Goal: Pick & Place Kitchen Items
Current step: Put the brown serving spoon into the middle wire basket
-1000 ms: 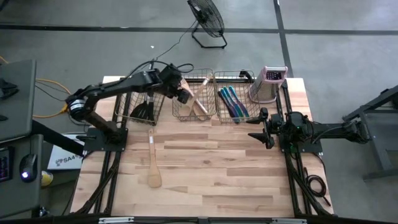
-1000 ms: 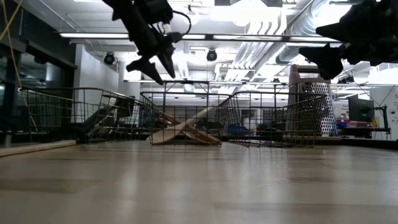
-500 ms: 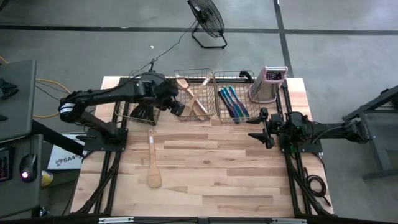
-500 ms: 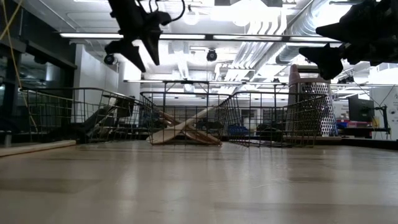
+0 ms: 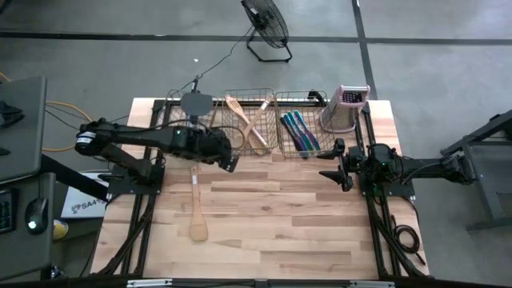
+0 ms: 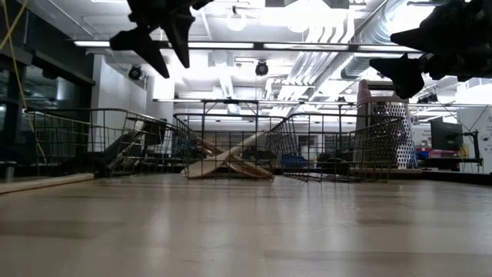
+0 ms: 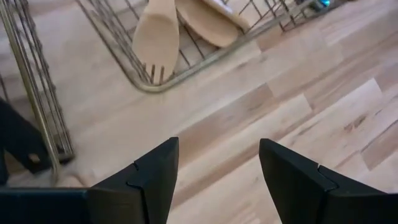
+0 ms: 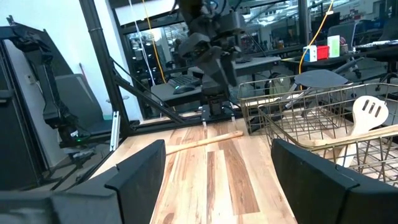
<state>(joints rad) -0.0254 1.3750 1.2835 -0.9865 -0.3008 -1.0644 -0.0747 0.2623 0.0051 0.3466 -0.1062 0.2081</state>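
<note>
My left gripper (image 5: 230, 162) (image 6: 154, 42) hangs open and empty above the bare table, just in front of the wire baskets; its fingers (image 7: 155, 180) frame bare wood. The middle basket (image 5: 250, 148) holds pale wooden utensils, among them a fork (image 7: 155, 34). Dark spatulas (image 5: 192, 108) lie in the left basket, and slim blue, teal and purple pieces (image 5: 300, 132) in the right one. A wooden spoon (image 5: 197, 204) (image 8: 205, 142) lies flat on the table, nearer the front. My right gripper (image 5: 330, 166) (image 8: 217, 180) waits open at the right, pointing level across the table.
A metal box grater (image 5: 348, 108) with a pinkish top stands upright at the back right, beside the right basket. The three baskets line the far edge. Open tabletop (image 5: 272, 224) stretches from the baskets to the near edge.
My left gripper has drawn back from above the middle basket toward the table's near edge and now hangs over the bare wood in front of the baskets. It has turned somewhat on the way and stayed open and empty. The utensils have not moved.
</note>
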